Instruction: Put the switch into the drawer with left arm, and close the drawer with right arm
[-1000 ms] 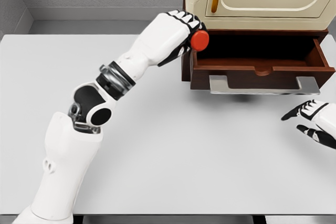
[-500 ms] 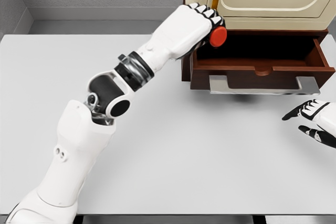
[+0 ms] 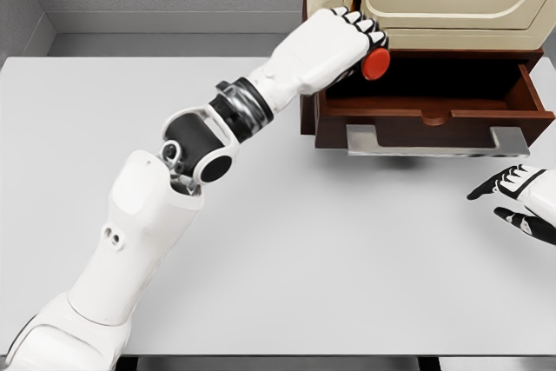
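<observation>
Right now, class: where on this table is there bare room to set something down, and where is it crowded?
Bare: the table between the left arm and the right hand, and its far left corner. Crowded: the back right, where the left hand holds the red switch over the open drawer.

The left hand (image 3: 340,45) grips the red switch (image 3: 375,64) above the open drawer (image 3: 434,102). The right hand (image 3: 519,202) rests, fingers spread, on the surface (image 3: 330,249).
</observation>
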Controlling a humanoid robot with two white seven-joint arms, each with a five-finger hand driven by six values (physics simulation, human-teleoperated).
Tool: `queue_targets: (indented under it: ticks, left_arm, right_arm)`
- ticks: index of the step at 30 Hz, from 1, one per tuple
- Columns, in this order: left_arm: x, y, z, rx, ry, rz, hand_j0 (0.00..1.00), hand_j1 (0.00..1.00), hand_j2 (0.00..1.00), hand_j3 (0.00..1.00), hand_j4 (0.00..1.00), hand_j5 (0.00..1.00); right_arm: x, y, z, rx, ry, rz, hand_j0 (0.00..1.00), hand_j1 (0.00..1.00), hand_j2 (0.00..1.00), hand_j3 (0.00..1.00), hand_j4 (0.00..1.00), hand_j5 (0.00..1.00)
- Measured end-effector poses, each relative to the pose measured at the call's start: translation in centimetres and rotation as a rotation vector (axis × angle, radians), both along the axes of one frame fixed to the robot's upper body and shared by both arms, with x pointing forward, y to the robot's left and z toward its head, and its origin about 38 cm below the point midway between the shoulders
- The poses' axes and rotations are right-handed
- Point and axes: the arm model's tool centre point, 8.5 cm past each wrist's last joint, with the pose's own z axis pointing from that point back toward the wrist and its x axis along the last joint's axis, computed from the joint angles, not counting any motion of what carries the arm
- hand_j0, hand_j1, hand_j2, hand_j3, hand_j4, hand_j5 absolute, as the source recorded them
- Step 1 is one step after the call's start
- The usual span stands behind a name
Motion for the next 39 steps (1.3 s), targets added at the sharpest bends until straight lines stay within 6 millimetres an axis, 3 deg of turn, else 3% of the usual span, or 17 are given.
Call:
queue_targets:
  ticks: [1, 3, 4, 27, 32, 33, 36, 39]
  left_arm:
    - [0.0, 0.0, -0.2, 0.007, 0.000, 0.003, 0.52, 0.52, 0.52, 0.52, 0.52, 0.52]
    - [0.0, -0.1, -0.3, 0.015, -0.004, 0.006, 0.74, 0.74, 0.74, 0.74, 0.74, 0.74]
    - [0.0, -0.1, -0.3, 0.018, -0.005, 0.006, 0.75, 0.75, 0.75, 0.75, 0.75, 0.75]
    - [-0.5, -0.6, -0.2, 0.027, -0.018, -0.012, 0.78, 0.78, 0.78, 0.78, 0.78, 0.78]
    - [-2.0, -1.0, 1.3, -0.007, -0.061, -0.087, 1.00, 1.00, 1.00, 1.00, 1.00, 1.00]
    - [-2.6, -1.1, 1.9, -0.023, -0.074, -0.125, 1.00, 1.00, 1.00, 1.00, 1.00, 1.00]
    - [-4.2, 0.6, 2.8, -0.034, -0.114, -0.242, 1.00, 1.00, 1.00, 1.00, 1.00, 1.00]
    - [-4.5, 5.0, 3.1, -0.030, -0.126, -0.327, 1.00, 1.00, 1.00, 1.00, 1.00, 1.00]
  right_arm:
    - [0.0, 0.0, 0.0, 0.000, 0.000, 0.000, 0.61, 0.61, 0.61, 0.61, 0.61, 0.61]
    - [0.0, 0.0, 0.0, 0.000, 0.000, 0.000, 0.62, 0.62, 0.62, 0.62, 0.62, 0.62]
    - [0.0, 0.0, 0.0, 0.000, 0.000, 0.000, 0.62, 0.62, 0.62, 0.62, 0.62, 0.62]
    - [0.0, -0.1, 0.0, -0.001, -0.001, -0.002, 0.61, 0.61, 0.61, 0.61, 0.61, 0.61]
    - [0.2, -0.1, 0.3, -0.007, -0.005, 0.001, 0.61, 0.61, 0.61, 0.61, 0.61, 0.61]
    - [0.3, -0.2, 0.5, -0.013, -0.008, 0.004, 0.62, 0.62, 0.62, 0.62, 0.62, 0.62]
    - [0.5, -0.4, 1.1, -0.035, -0.009, 0.014, 0.61, 0.61, 0.61, 0.61, 0.61, 0.61]
    - [0.7, -0.5, 1.5, -0.071, -0.006, 0.029, 0.61, 0.61, 0.61, 0.61, 0.61, 0.61]
